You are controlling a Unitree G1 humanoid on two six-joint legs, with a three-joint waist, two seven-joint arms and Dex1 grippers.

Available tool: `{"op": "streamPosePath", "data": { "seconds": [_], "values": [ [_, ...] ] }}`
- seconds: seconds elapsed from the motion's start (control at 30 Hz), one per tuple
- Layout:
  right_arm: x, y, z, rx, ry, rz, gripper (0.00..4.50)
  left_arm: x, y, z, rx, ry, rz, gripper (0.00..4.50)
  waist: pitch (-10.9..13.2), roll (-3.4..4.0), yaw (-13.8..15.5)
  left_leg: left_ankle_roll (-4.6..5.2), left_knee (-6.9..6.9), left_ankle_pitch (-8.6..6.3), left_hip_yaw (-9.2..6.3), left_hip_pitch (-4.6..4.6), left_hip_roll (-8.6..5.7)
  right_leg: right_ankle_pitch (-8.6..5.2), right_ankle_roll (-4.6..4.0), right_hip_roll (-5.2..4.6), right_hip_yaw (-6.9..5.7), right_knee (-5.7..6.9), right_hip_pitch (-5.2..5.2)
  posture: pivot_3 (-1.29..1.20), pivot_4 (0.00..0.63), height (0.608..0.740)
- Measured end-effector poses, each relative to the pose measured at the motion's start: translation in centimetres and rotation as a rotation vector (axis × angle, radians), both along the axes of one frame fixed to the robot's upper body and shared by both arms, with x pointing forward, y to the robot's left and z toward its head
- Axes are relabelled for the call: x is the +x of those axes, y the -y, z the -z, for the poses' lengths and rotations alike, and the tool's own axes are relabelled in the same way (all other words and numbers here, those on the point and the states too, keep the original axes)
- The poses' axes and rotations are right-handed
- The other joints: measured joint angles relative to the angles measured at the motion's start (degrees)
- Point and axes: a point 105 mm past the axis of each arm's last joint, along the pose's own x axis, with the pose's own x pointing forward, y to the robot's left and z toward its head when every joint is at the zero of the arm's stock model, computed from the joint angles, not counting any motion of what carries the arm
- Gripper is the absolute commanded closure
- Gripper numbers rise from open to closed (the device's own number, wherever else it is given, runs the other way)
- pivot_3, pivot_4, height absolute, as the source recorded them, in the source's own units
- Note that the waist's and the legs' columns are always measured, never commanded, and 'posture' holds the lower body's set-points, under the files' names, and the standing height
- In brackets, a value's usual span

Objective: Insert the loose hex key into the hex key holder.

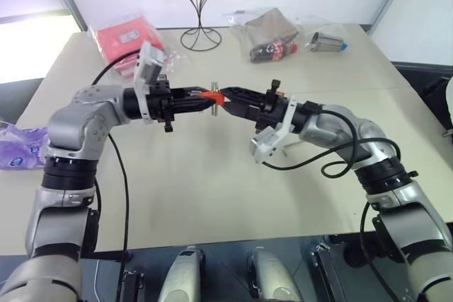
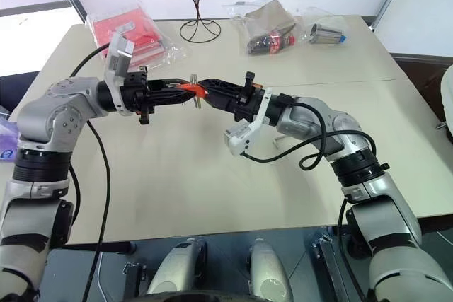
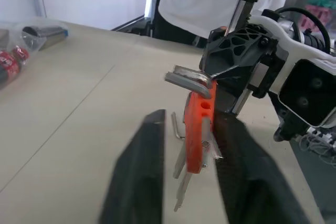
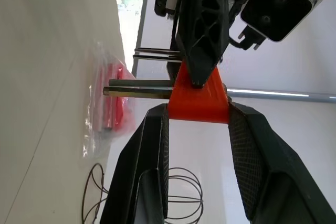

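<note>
Two robot grippers meet in the air over the middle of a beige worktop.

The right gripper clamps the small orange-red plastic hex key holder, grey keys jutting from it. The left gripper, fingers still partly open, is closing around the holder. A thin grey L-shaped loose hex key lies on the worktop below, near the right arm.

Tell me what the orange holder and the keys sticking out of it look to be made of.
Hex key holder: probably moulded plastic, going by its uniform matte orange-red colour, blocky edges and round sockets. Keys in it: likely steel, thin straight grey rods with a dull metallic sheen.
</note>
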Motion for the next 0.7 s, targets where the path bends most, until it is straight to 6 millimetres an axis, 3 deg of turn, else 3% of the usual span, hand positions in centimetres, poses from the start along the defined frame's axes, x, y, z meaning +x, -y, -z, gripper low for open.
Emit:
{"op": "streamPosePath", "data": {
  "seconds": [0.43, 0.63, 0.67, 0.7],
  "values": [
    [0.11, 0.09, 0.01, 0.002, -0.013, 0.006, 3.46, 0.13, 0.16, 0.04, 0.001, 0.011, -0.007, 4.43, 0.00, 0.00, -0.01, 0.00, 0.00, 0.00, 0.00, 0.00, 0.00, 0.00, 0.00, 0.00, 0.00, 0.00, 0.00, 0.00, 0.150, 0.740],
    [-0.03, 0.01, 0.01, -0.010, -0.032, 0.002, 0.37, 0.15, 0.37, 0.06, -0.006, 0.011, -0.005, 4.50, 0.00, 0.00, -0.02, 0.00, 0.00, 0.00, 0.00, 0.00, 0.00, 0.00, 0.00, 0.00, 0.00, 0.00, 0.00, 0.00, 0.150, 0.740],
    [-0.02, 0.00, 0.02, -0.013, -0.034, 0.004, 0.02, 0.15, 0.39, 0.07, -0.007, 0.010, -0.004, 4.50, 0.00, 0.00, -0.02, 0.00, 0.01, 0.00, 0.00, 0.00, 0.01, 0.00, 0.00, 0.00, 0.00, 0.00, 0.00, 0.00, 0.150, 0.740],
    [0.02, 0.00, 0.08, -0.020, -0.038, 0.010, 0.02, 0.16, 0.38, 0.07, -0.007, 0.011, -0.005, 4.50, 0.00, 0.00, -0.02, 0.00, 0.00, 0.00, 0.00, 0.00, 0.00, 0.00, 0.00, 0.00, 0.00, 0.00, 0.00, 0.00, 0.150, 0.740]
  ]
}}
